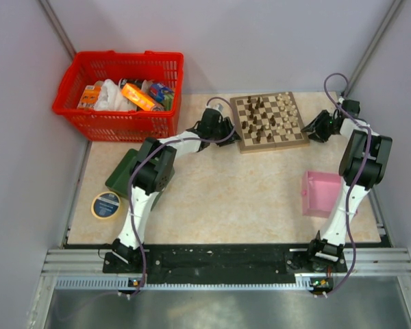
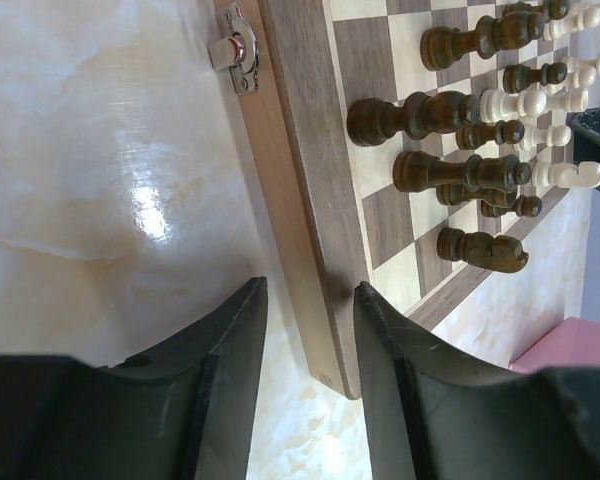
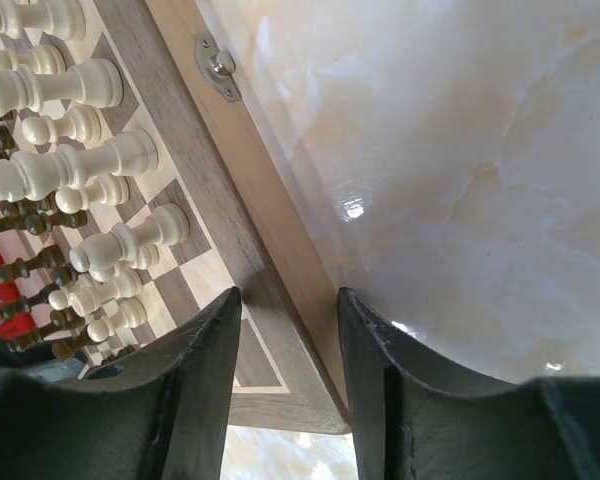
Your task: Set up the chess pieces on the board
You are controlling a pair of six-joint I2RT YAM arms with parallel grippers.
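The board (image 1: 274, 144) is lying flat by the far edge of the desk (image 1: 226, 199), right of the middle, and both arms are reaching in at it from opposite sides. The left pincer (image 2: 310, 290) is straddling the board's left rim near its near corner: one finger (image 2: 230, 350) is hanging over the bare desk, the other is over the tan border. A strip of desk is showing between the outer finger and the board's side, so this pincer is reading as released. The right pincer (image 3: 290, 295) is doing the same on the right rim, with the border filling the gap between its fingers. Whether it is actually pinching the wood, the views are not telling.

On the squares, the dark pieces (image 2: 420, 113) are standing mostly on the left half and the cream pieces (image 3: 75, 165) are crowding the right half, with a few dark ones out toward the middle. A dark knight (image 2: 485, 250) is standing closest to the near border. A small metal latch (image 2: 235, 50) is showing on the board's left side, and another (image 3: 218, 68) on its right.

Around them, a red basket (image 1: 116, 123) full of packets is filling the far-left corner. A green tray (image 1: 121, 175) is sitting by the left edge, partly hidden under the left arm's elbow, with a round tin (image 1: 106, 204) just nearer. A pink box (image 1: 320, 193) is sitting by the right edge, right beside the right arm.
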